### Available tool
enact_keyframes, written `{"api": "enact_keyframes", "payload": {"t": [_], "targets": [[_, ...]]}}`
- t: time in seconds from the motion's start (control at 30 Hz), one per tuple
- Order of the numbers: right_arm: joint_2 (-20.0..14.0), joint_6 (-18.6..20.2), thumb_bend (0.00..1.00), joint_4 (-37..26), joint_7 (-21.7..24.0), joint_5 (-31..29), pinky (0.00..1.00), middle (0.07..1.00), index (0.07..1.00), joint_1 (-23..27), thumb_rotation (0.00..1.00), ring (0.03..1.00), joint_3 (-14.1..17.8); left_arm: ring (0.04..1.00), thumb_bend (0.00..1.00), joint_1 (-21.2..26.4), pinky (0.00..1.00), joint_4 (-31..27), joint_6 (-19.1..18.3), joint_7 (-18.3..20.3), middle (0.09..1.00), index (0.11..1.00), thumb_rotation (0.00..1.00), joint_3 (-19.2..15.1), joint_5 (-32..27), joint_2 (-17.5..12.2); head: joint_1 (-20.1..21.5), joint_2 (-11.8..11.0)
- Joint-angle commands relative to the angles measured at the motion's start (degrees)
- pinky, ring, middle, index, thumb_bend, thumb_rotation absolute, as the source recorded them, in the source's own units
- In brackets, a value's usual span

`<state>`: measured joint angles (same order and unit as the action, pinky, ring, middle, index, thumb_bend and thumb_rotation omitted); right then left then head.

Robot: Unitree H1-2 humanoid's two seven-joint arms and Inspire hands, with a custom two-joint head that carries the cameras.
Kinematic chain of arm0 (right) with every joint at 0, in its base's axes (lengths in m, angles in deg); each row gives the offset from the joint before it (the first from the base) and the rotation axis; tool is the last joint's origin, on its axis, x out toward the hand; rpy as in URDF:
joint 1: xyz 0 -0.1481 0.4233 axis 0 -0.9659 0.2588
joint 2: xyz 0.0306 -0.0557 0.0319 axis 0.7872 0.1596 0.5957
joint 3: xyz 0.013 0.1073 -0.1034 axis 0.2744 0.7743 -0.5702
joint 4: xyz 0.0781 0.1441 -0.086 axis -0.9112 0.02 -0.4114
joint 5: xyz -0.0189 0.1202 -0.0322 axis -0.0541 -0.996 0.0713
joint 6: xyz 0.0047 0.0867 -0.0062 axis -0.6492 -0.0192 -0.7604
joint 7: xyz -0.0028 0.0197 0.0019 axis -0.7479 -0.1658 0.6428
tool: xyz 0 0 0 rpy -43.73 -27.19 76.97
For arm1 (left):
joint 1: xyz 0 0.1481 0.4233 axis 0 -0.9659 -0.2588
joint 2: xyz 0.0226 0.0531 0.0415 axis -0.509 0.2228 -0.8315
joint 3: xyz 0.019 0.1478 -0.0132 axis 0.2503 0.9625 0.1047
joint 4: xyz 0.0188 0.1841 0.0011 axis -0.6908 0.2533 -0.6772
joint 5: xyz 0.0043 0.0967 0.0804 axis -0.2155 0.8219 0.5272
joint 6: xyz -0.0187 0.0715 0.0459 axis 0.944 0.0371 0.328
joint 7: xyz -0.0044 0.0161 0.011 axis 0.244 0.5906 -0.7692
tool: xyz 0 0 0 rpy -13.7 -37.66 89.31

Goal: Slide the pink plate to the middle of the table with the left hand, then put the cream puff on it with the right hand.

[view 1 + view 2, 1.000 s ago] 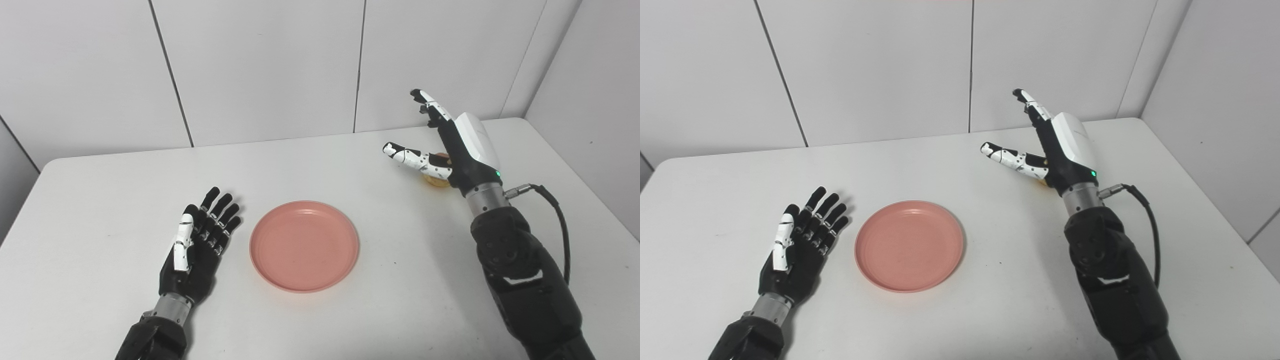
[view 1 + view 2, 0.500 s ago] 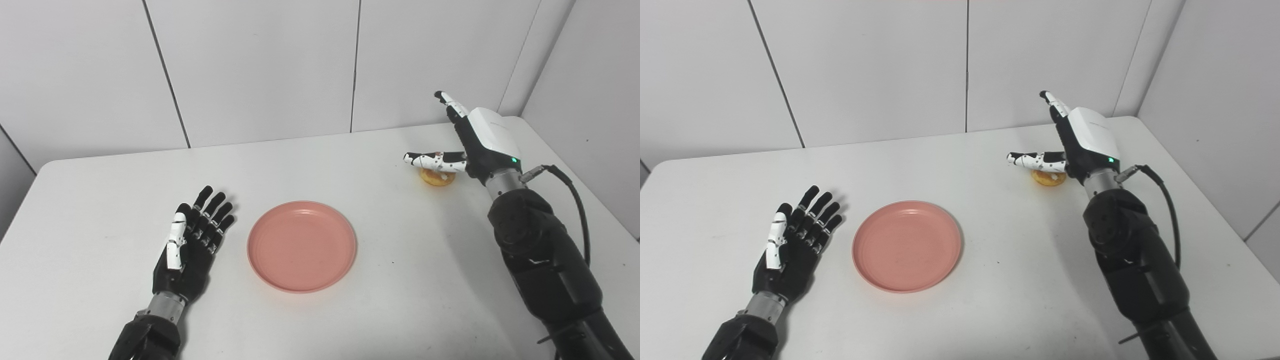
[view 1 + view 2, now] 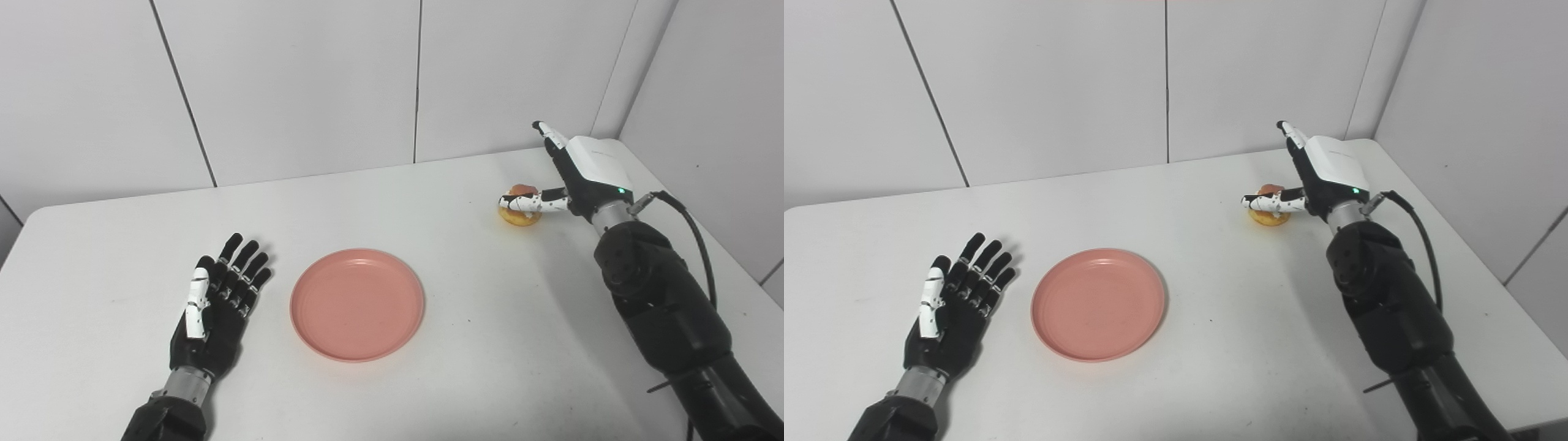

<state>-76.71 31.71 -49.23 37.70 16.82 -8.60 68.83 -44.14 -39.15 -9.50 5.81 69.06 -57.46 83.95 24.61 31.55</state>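
The pink plate (image 3: 357, 304) lies flat near the middle of the white table (image 3: 429, 380). My left hand (image 3: 214, 309) rests open, palm up, just left of the plate and apart from it. The cream puff (image 3: 519, 214) sits on the table at the far right. My right hand (image 3: 579, 177) is open beside it, thumb stretched across the puff's front, fingers raised behind it; it also shows in the right eye view (image 3: 1323, 174). The hand has not closed on the puff.
White wall panels (image 3: 306, 79) stand right behind the table's far edge. A side wall (image 3: 716, 122) runs close to the table's right edge. A black cable (image 3: 692, 226) loops from my right wrist.
My right hand has moved right and down to the cream puff, its thumb now across the puff. The camera has shifted a little to the right. The plate and left hand stay put.
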Motion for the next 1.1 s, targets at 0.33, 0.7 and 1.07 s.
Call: {"api": "enact_keyframes", "payload": {"t": [0.33,0.7,1.07], "targets": [[-0.5,-0.4,0.88,7.6,-3.2,-1.0,0.74,0.934,0.943,5.3,0.52,0.865,-0.4,0.980,0.35,-3.4,1.00,3.5,-4.3,-2.7,0.985,0.982,1.00,-0.5,1.5,-1.2,-0.2,0.9],[0.3,-0.5,0.87,13.1,-4.1,-3.8,0.73,0.931,0.944,7.3,0.49,0.862,-1.8,0.983,0.36,-3.7,1.00,2.9,-4.4,-2.5,0.985,0.982,1.00,0.0,1.6,-1.3,-0.5,1.6],[1.9,-0.1,0.88,19.1,-4.4,-6.7,0.69,0.937,0.934,9.9,0.43,0.847,-2.6,0.979,0.35,-4.3,1.00,1.6,-4.8,-2.8,0.979,0.976,1.00,0.4,2.0,-1.2,-0.4,2.0]]}}
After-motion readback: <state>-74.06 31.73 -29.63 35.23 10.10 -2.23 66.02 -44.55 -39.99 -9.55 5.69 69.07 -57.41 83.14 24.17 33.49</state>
